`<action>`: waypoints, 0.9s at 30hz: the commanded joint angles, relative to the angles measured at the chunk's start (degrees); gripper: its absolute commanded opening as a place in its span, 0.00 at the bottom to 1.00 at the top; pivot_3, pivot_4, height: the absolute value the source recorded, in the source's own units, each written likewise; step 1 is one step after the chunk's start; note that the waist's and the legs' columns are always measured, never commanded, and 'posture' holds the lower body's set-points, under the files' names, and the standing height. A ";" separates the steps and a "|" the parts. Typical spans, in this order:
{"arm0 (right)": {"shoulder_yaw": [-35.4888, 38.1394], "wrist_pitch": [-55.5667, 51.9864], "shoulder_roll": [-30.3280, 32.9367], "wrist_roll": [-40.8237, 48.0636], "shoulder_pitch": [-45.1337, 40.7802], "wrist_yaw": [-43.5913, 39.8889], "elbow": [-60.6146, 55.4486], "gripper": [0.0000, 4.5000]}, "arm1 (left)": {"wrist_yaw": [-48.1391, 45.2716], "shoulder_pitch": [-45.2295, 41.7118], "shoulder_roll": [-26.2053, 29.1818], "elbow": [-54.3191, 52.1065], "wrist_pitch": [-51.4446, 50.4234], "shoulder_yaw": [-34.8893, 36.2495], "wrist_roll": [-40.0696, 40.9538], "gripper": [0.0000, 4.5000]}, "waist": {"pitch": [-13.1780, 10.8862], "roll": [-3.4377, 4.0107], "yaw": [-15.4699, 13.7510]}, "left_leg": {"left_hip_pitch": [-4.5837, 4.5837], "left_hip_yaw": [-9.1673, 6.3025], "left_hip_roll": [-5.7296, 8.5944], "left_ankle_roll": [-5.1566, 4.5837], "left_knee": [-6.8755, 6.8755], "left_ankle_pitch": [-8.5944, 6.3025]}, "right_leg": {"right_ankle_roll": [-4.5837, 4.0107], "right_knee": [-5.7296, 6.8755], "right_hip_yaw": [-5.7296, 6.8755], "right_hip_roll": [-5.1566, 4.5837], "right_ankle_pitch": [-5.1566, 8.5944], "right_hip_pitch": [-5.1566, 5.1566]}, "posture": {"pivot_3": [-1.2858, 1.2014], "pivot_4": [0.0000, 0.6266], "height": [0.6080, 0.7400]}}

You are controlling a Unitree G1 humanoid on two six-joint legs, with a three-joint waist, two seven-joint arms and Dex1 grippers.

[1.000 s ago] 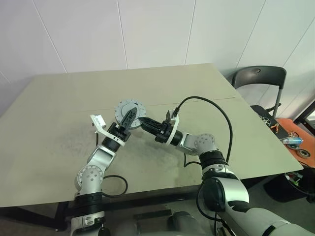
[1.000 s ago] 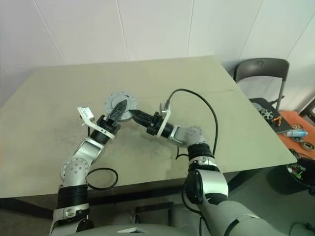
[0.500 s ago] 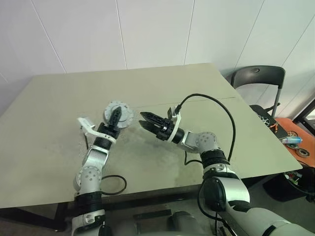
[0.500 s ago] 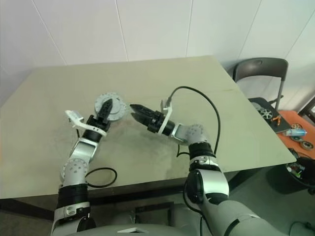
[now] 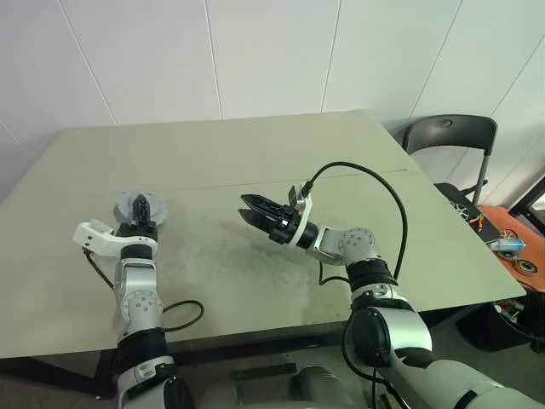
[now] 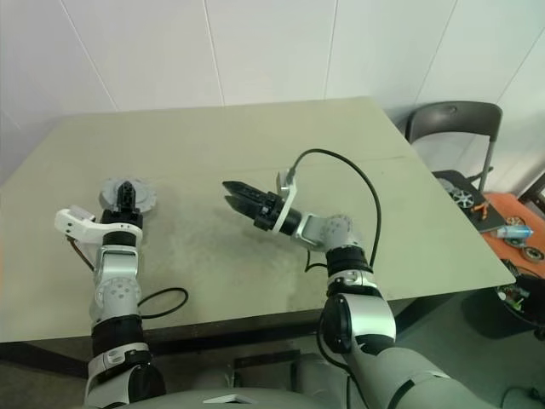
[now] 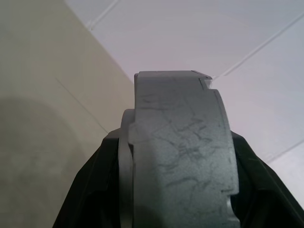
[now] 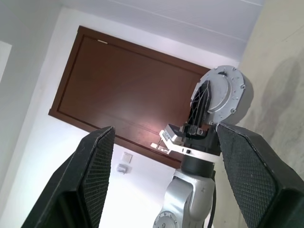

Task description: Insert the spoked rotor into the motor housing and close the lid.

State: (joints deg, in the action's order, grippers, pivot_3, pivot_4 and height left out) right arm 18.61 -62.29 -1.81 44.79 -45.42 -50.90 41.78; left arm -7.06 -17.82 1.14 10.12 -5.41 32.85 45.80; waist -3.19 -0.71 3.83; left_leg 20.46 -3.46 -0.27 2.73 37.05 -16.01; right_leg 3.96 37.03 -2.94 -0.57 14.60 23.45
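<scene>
Left end effector grips motor housing — round, grey, bolted rim; right end effector wide.

Setting: a plain lab or workshop room. Indicators: white panelled walls, one bare grey-green bench, a dark folding chair beyond the bench's right edge, a brown door.

A broad grey-green table spans the scene, a thin seam crossing its top from left to right. Behind it stands a white panelled wall. At the far right sits a dark folding chair, and near it an orange surface holds small wheels and tools. A brown door appears across the room.
</scene>
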 commanded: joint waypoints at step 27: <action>-0.11 -0.56 -0.29 1.73 -0.35 -0.67 -2.30 0.80 | 8.06 -1.74 3.58 4.27 -0.11 0.47 -5.89 0.65 | 0.02 -0.05 0.08 | -0.03 -0.01 0.00 0.00 -0.01 0.00 | 0.01 0.03 0.01 0.00 -0.01 0.00 | 0.52 0.00 1.00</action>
State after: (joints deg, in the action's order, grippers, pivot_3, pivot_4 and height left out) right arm 18.45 -63.21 -1.86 45.33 -44.78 -50.90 40.59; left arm 0.75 -18.12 3.38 15.82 -6.94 33.57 40.87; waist -3.17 -0.75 3.91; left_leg 20.43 -3.47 -0.27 2.73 37.05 -16.01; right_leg 3.97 37.06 -2.94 -0.57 14.59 23.45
